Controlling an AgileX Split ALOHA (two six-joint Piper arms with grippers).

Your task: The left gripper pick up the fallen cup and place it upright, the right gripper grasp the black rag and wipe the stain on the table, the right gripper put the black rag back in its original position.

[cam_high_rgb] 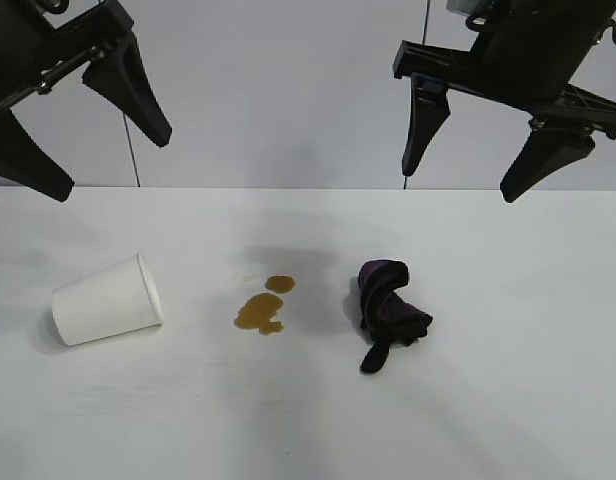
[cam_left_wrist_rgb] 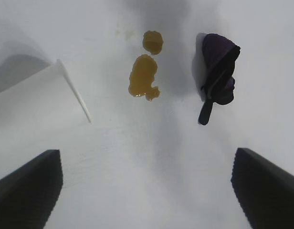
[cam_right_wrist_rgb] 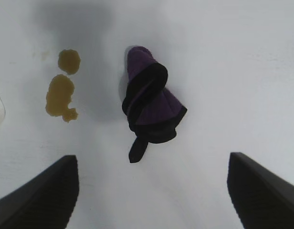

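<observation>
A white paper cup (cam_high_rgb: 106, 301) (cam_left_wrist_rgb: 32, 93) lies on its side at the left of the table (cam_high_rgb: 508, 400), its mouth turned toward the stain. The amber stain (cam_high_rgb: 261, 310) (cam_left_wrist_rgb: 143, 76) (cam_right_wrist_rgb: 61, 93) sits mid-table as a larger and a smaller blob. Right of it lies the crumpled black rag (cam_high_rgb: 388, 308) (cam_left_wrist_rgb: 217, 76) (cam_right_wrist_rgb: 149, 107), showing a purple side. My left gripper (cam_high_rgb: 113, 165) (cam_left_wrist_rgb: 147, 191) hangs open high above the cup's side of the table. High over the rag, my right gripper (cam_high_rgb: 456, 185) (cam_right_wrist_rgb: 152, 191) also stands open. Neither holds anything.
A grey panelled wall (cam_high_rgb: 288, 90) rises behind the table's far edge. The white tabletop stretches bare in front of the cup, stain and rag.
</observation>
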